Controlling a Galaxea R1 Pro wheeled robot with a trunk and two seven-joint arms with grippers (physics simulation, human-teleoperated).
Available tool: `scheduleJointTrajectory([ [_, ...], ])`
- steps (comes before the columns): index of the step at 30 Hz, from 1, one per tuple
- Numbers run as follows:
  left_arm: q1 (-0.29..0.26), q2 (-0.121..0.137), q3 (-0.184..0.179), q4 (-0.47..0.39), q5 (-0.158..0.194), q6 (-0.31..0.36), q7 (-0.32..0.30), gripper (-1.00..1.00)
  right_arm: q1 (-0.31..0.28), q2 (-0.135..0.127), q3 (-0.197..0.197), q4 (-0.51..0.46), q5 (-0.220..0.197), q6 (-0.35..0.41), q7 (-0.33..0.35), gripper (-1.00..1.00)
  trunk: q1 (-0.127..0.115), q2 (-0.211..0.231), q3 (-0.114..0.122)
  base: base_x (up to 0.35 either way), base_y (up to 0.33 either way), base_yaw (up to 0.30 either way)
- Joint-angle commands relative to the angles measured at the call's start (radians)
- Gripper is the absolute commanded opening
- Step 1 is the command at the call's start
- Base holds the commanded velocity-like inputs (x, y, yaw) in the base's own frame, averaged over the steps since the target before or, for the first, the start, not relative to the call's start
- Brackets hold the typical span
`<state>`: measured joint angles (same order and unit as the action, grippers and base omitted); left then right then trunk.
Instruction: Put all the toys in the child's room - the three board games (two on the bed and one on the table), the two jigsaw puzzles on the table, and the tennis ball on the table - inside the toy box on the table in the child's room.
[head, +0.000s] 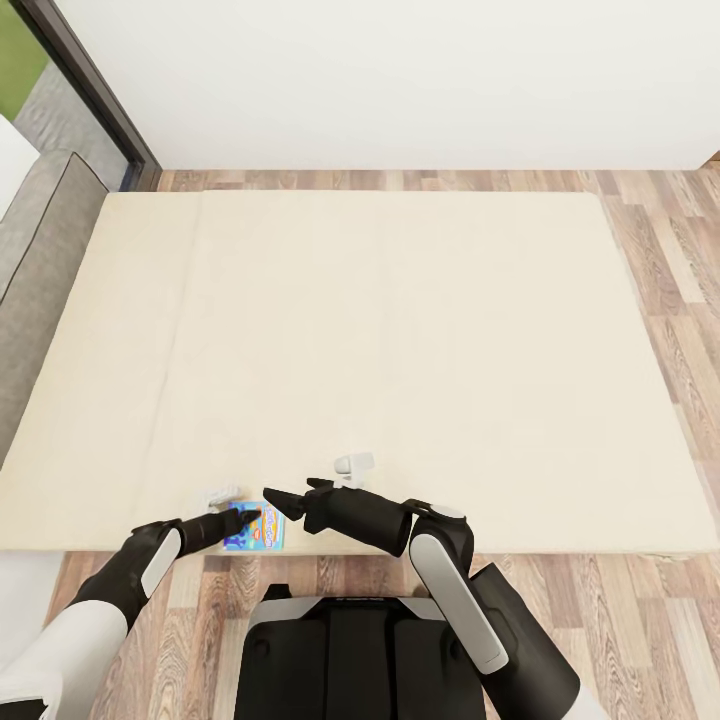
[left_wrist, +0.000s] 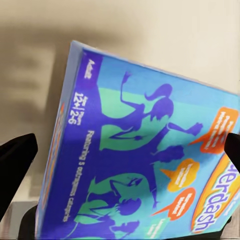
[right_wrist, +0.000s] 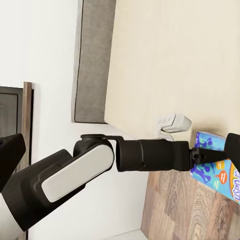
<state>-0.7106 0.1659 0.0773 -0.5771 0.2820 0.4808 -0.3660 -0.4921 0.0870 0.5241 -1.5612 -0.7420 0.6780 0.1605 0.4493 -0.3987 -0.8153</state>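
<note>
Left hand (head: 243, 520) is open over the blue board game (head: 258, 528), right at the bed's (head: 400, 350) near edge. Right hand (head: 283, 500) hovers just beside it, fingers apart.

Left gripper (right_wrist: 200, 156) open over game box (right_wrist: 220, 176)

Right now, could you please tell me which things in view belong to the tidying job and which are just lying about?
Part of the job:
- blue board game, at the mattress's near edge
- bed
- left claw, over the game

Just there:
- two small white objects on the mattress
- wood floor
- right claw, beside the game
</note>
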Motion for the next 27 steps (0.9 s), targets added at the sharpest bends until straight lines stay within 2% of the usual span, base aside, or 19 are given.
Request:
scheduleJointTrajectory([
  [1,0.0,0.0,0.002,0.0,-0.001,0.012,0.0,1.0,0.0,0.0,-0.001,0.0,0.001,0.005,0.003,1.0,0.001,-0.001,-0.001,0.0,0.0,0.0],
  [27,0.0,-0.003,0.002,0.0,0.0,0.022,0.001,1.0,0.0,0.0,-0.002,0.0,0.001,0.005,0.003,1.0,0.001,-0.001,-0.001,0.0,-0.034,0.0],
])
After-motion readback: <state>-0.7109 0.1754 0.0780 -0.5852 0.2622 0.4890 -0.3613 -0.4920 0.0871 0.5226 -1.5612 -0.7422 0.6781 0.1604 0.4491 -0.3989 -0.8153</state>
